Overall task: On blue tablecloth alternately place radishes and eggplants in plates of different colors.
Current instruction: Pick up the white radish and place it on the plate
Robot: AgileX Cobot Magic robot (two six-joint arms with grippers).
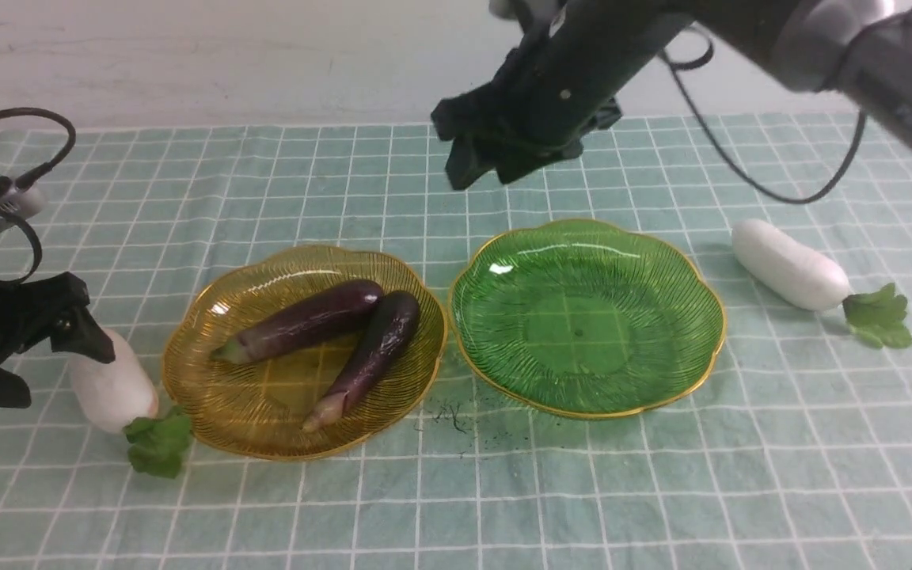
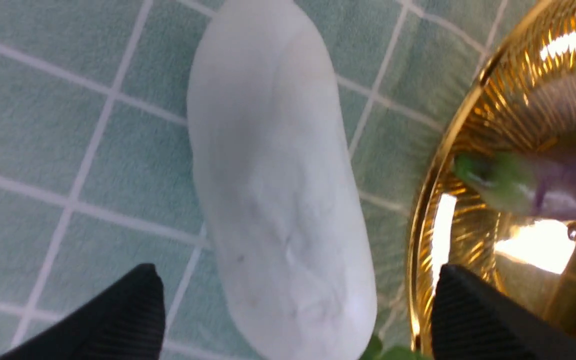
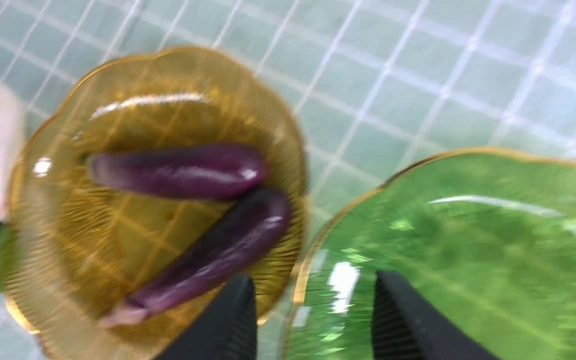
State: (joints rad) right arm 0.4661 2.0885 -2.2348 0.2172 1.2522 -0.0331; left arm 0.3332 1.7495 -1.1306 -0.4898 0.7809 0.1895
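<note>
Two eggplants (image 1: 305, 321) (image 1: 369, 356) were held in the left-hand plate (image 1: 266, 408), beside which the other plate (image 1: 583, 332) was set on the tablecloth (image 1: 594, 491). One radish (image 1: 112, 388) was laid left of the filled plate; another (image 1: 788, 265) was placed right of the second plate. Both plates were flanked by the radishes, with cloth left exposed before and behind.

White-gridded teal cloth (image 1: 361, 507), amber plate (image 1: 266, 396), green plate (image 1: 583, 332), purple eggplants (image 1: 305, 317), white radishes (image 1: 788, 265).

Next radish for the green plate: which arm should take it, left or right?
Probably left: its open pincer hangs over the left radish, while the right pincer is high, well away from the right radish.
</note>
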